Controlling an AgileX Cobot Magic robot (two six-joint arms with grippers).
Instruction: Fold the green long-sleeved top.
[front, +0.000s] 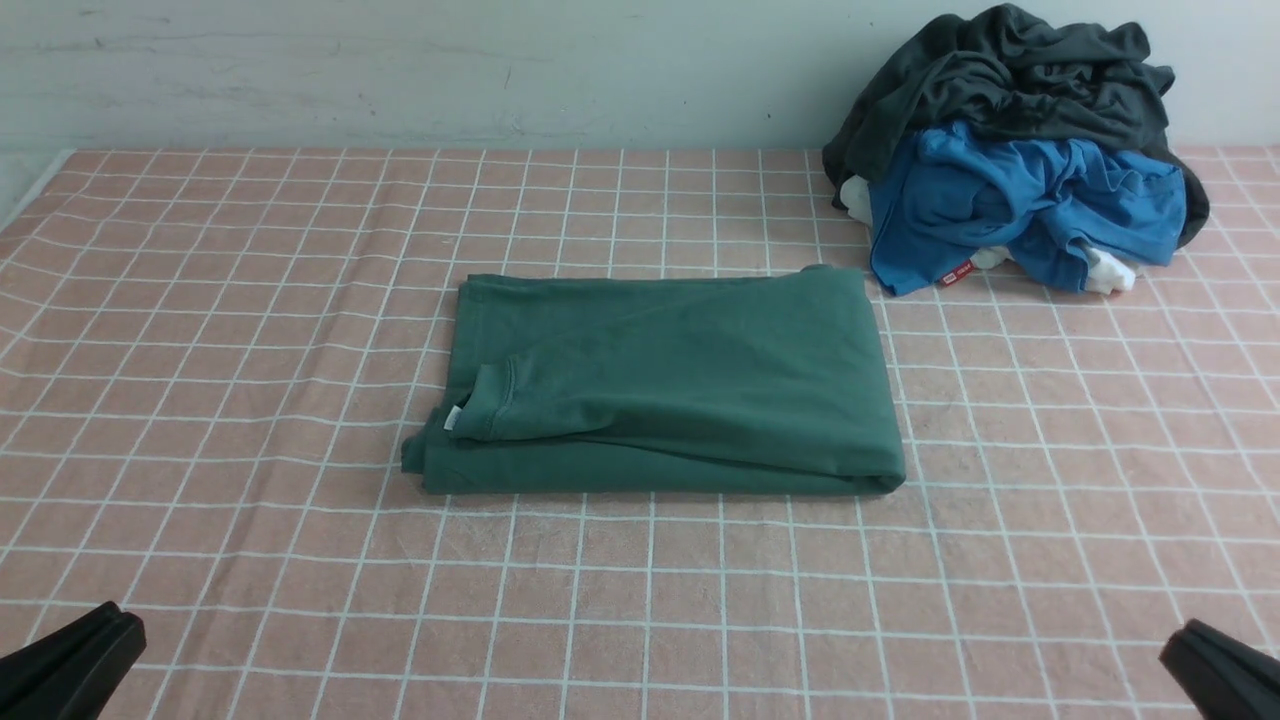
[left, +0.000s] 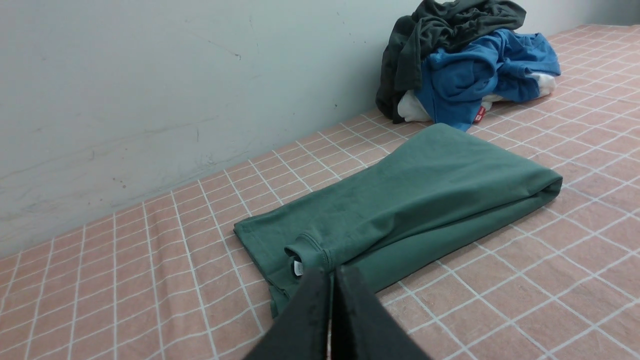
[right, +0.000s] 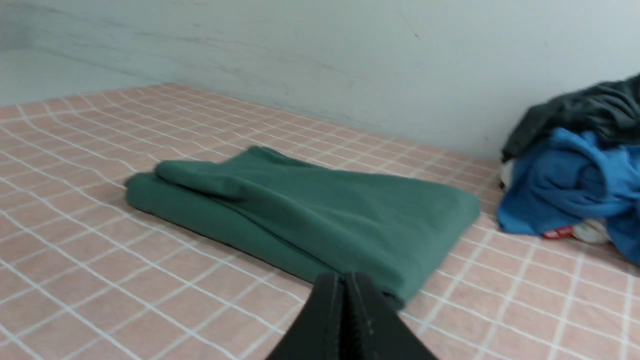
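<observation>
Centrally, the green long-sleeved top (front: 680, 385) lies folded into a thick rectangle on the tablecloth (front: 200, 400), long side running left to right. A ribbed cuff (front: 490, 400) with a small white label beside it shows at its left end; the right end is a rounded fold. Cloth looks soft, matte cotton, a few shallow creases on the upper layer.

Behind and to the right, just off the top's far right corner, sits a heap of clothes against the wall (front: 400, 70): a bright blue garment (front: 1020, 200) under a dark charcoal-grey garment (front: 1010, 70), with bits of white fabric at the base. Heap is crumpled, tall, near the top but not seen touching it.

Tablecloth is pink with a white grid, slightly rippled. Broad open cloth left of the top, in front of it and to the near right.

Left gripper (left: 331, 280) and right gripper (right: 344, 285) are held well above the table at the near corners, well apart from the top, jaws pressed together, holding nothing.
</observation>
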